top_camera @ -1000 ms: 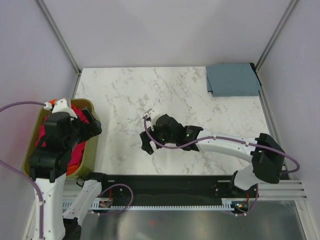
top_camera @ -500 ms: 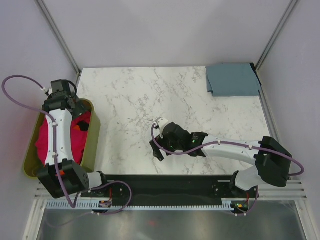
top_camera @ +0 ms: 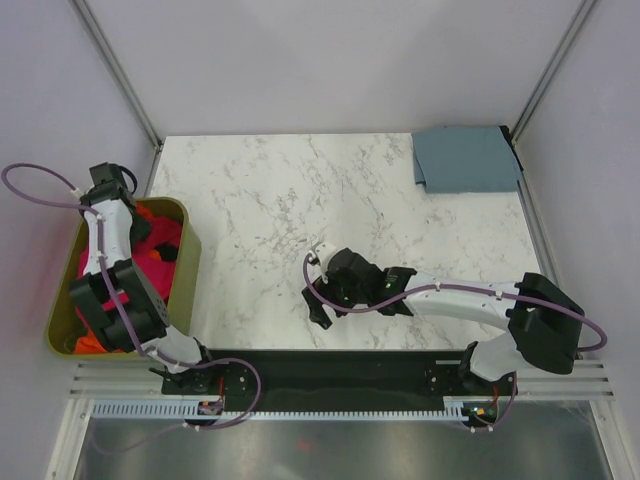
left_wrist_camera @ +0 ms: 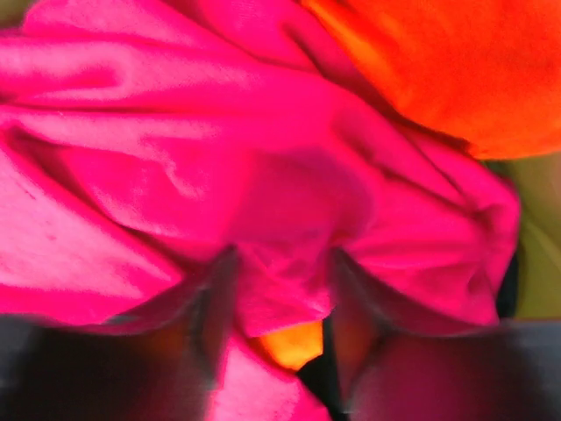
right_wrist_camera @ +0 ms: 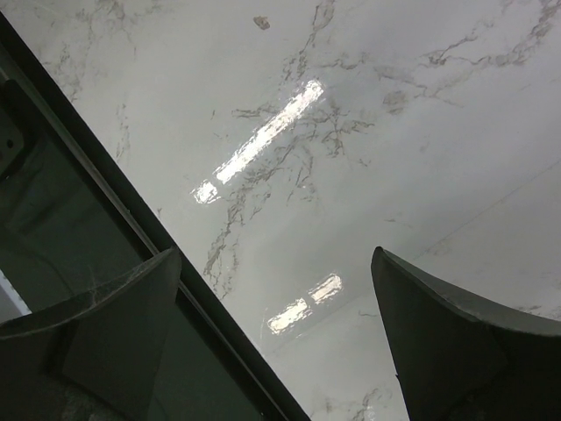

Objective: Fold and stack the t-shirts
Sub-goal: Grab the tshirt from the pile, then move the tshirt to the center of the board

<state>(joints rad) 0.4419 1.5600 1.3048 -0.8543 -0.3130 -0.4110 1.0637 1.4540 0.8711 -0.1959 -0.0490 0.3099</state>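
Note:
The crimson-red t-shirt (top_camera: 162, 238) lies crumpled in an olive bin (top_camera: 191, 268) at the table's left edge. My left arm reaches down into that bin, and its own links hide the gripper in the top view. In the left wrist view my left gripper (left_wrist_camera: 279, 263) is closing over a bunched fold of the red t-shirt (left_wrist_camera: 219, 158). The slate blue-grey t-shirt (top_camera: 467, 158) rests folded in the far right corner. My right gripper (top_camera: 318, 300) hovers open over bare marble near the front edge, nothing between its fingers (right_wrist_camera: 412, 324).
Orange cloth (top_camera: 88, 343) also sits in the bin, seen as a bright lump (left_wrist_camera: 438, 61) beside the red fabric. The black front rail (right_wrist_camera: 105, 193) runs just under the right gripper. Grey walls enclose the table on three sides.
My left arm dropped deeper into the bin and its jaws began closing over the red cloth. The right gripper drew back slightly toward the front edge and stayed open.

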